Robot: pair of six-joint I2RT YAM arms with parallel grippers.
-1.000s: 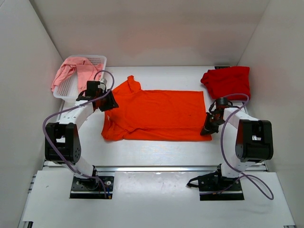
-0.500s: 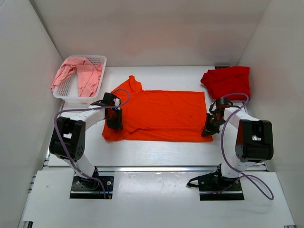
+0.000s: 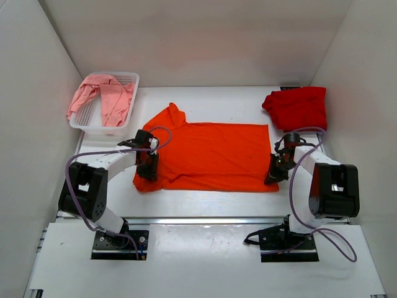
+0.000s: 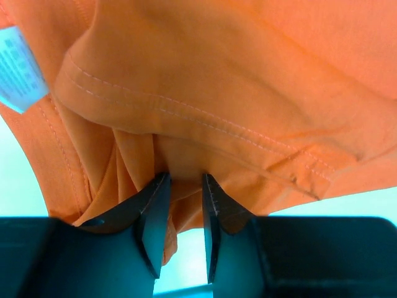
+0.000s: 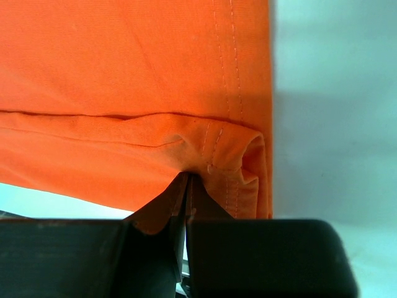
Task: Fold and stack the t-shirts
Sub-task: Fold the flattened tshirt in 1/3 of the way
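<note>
The bright orange t-shirt [image 3: 211, 155] lies spread flat mid-table, collar to the left. My left gripper [image 3: 147, 166] is at its near-left sleeve edge. In the left wrist view its fingers [image 4: 184, 180] stand a narrow gap apart, open, with a bunched fold of orange cloth [image 4: 217, 81] between the tips. My right gripper [image 3: 275, 174] is shut on the shirt's near-right hem corner, and the right wrist view shows the stitched hem [image 5: 124, 62] pinched at its tips [image 5: 188, 180]. The darker red t-shirt [image 3: 298, 107] lies folded at the back right. The pale pink t-shirt [image 3: 102, 96] hangs over the basket.
The white mesh basket [image 3: 127, 79] stands at the back left, close behind the left arm. White walls enclose the table on three sides. A white care label [image 4: 18, 68] shows on the orange shirt in the left wrist view.
My left gripper came down from the shoulder to the near-left edge of the orange shirt and its fingers narrowed. The right gripper drew the near-right corner slightly nearer.
</note>
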